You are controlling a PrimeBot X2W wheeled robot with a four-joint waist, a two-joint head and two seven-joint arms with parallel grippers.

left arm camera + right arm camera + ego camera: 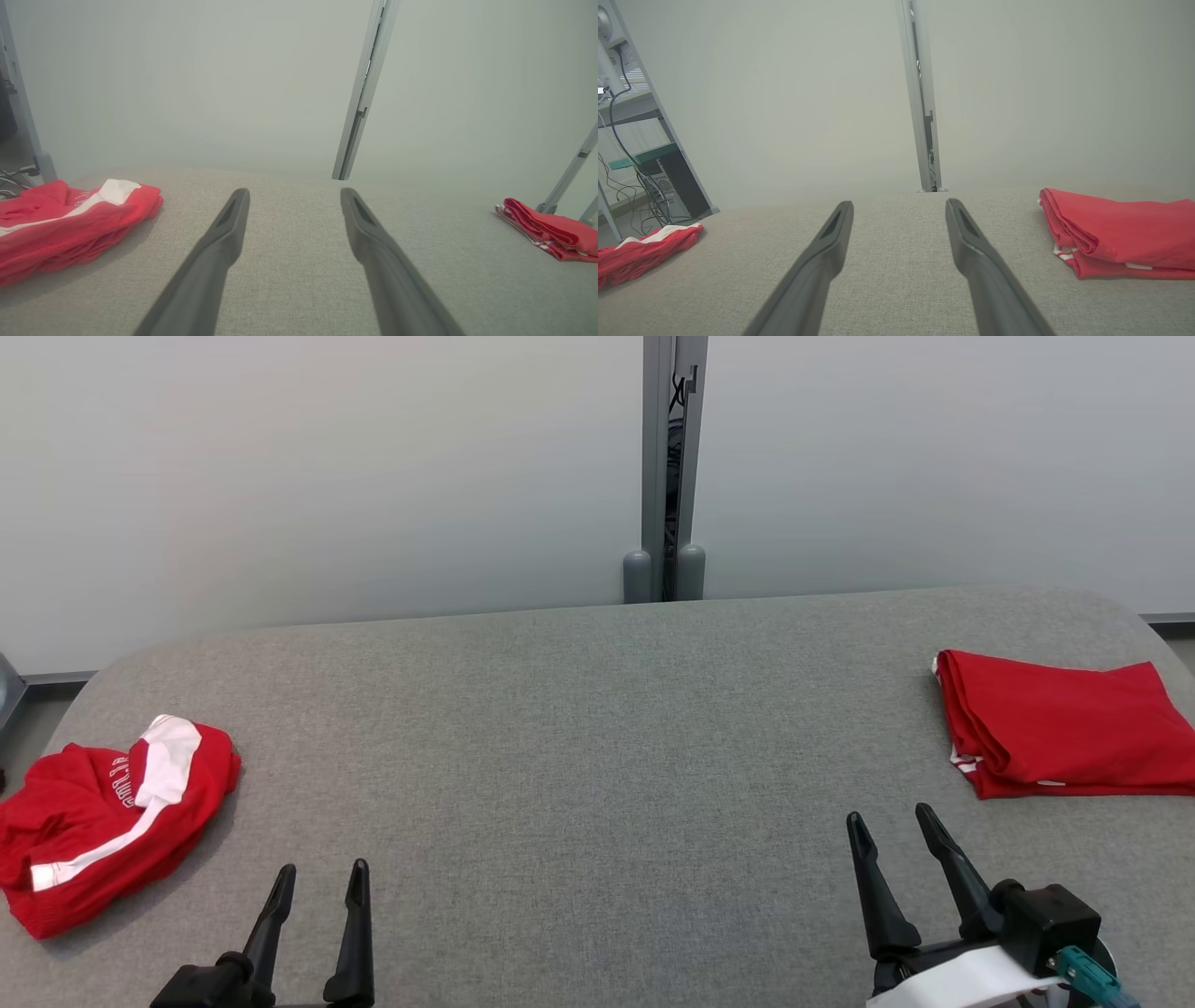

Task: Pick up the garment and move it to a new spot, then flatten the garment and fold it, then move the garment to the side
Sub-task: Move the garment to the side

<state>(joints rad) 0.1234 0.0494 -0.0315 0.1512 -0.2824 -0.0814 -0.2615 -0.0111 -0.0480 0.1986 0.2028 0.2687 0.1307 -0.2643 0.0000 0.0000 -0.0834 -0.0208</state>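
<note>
Crumpled garment (107, 821), red w/ white stripe, near left edge of table (597, 756), folded garment (1060, 737) near right edge, wide bare top btwn; L gripper (323, 866) & R gripper (889, 813) at front, fingers apart, holding nothing.

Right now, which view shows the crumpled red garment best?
Head view: the crumpled garment is nearly whole, seen from above. Left wrist view: side-on, cropped at the edge. Right wrist view: a distant strip.

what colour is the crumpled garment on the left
Red with a white stripe; the crumpled garment shows best in the head view.
</note>
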